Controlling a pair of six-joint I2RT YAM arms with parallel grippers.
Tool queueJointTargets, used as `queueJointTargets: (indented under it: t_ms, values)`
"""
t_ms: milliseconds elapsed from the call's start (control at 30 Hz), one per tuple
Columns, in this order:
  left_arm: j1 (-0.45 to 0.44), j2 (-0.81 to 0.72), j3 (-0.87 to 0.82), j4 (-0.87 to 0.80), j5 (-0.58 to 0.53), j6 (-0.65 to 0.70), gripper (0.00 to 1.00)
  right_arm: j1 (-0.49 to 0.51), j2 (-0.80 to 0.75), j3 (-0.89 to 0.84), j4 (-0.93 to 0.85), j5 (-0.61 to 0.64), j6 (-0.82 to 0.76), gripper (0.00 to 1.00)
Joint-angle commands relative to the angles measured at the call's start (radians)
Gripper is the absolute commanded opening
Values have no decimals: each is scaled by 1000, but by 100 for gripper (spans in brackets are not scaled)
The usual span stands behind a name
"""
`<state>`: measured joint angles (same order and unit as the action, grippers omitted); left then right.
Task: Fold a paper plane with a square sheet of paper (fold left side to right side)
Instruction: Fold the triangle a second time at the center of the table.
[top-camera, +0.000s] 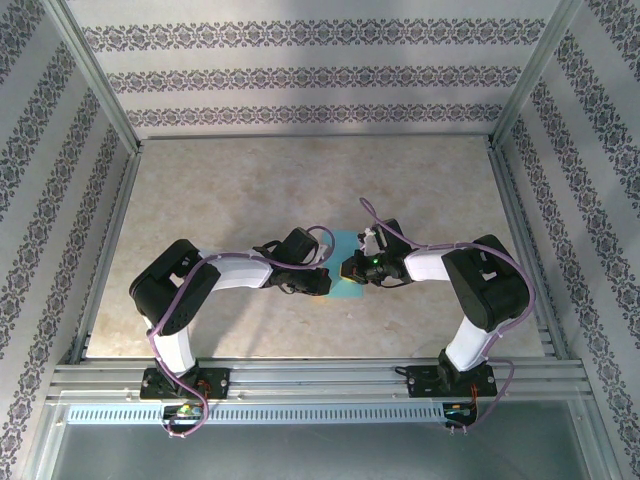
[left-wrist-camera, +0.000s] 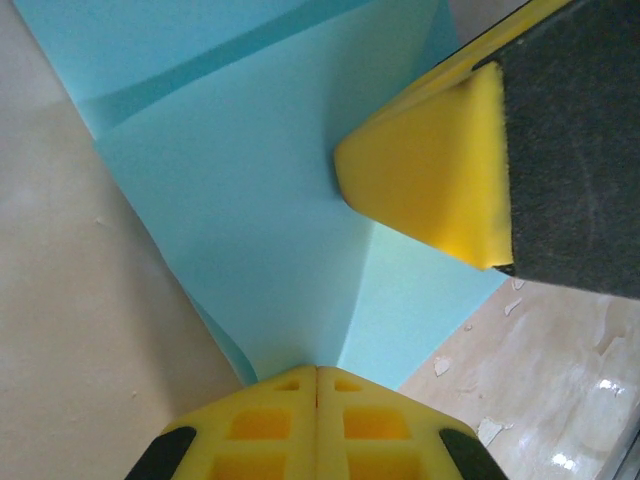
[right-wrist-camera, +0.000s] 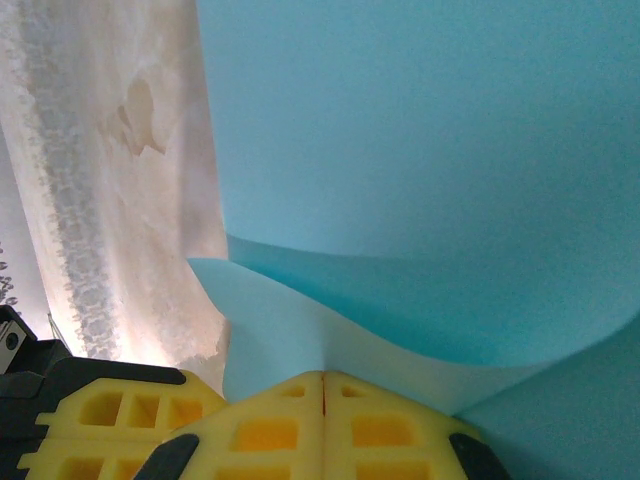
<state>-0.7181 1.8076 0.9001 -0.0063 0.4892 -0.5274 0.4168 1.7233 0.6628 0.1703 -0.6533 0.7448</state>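
Note:
The square sheet of paper (top-camera: 345, 262) is turquoise-blue and lies at the table's middle, between the two grippers. My left gripper (top-camera: 318, 282) is at its left edge and my right gripper (top-camera: 352, 268) at its middle. In the left wrist view the left gripper (left-wrist-camera: 318, 368) is shut, its yellow tips pinching the paper (left-wrist-camera: 250, 200), which creases upward from them. The right gripper's yellow finger (left-wrist-camera: 430, 170) rests on the sheet there. In the right wrist view the right gripper (right-wrist-camera: 322, 374) is shut on a paper (right-wrist-camera: 420, 150) edge, with a curved layer rising above it.
The beige table (top-camera: 250, 190) has flaked patches (left-wrist-camera: 500, 430) near the paper. Aluminium rails (top-camera: 320, 380) run along the near edge, and patterned walls (top-camera: 300, 75) enclose the back and sides. The left gripper's finger (right-wrist-camera: 110, 420) sits close beside the right one.

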Motion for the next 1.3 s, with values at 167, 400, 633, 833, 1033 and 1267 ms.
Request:
queueJointTargets:
  t_ms: [167,400,633,833,1033,1267]
  values:
    - [-3,29,-11,-57,-73,40,0,-3,-52,13,-76,18,-25,0]
    - [-11,36,-8,-63,-83,36,0,-6,-122,12,-91,20,-29,0]
    - [-18,40,3,-78,-93,34,0,24,-135,-26,-53,30,0,0]
    - [-20,45,10,-91,-98,30,0,55,-113,-35,-10,39,28,0]
    - [-21,48,16,-98,-102,30,0,76,-83,-34,20,40,41,0]
    - [-24,52,24,-109,-103,31,0,84,-54,-25,38,39,47,0]
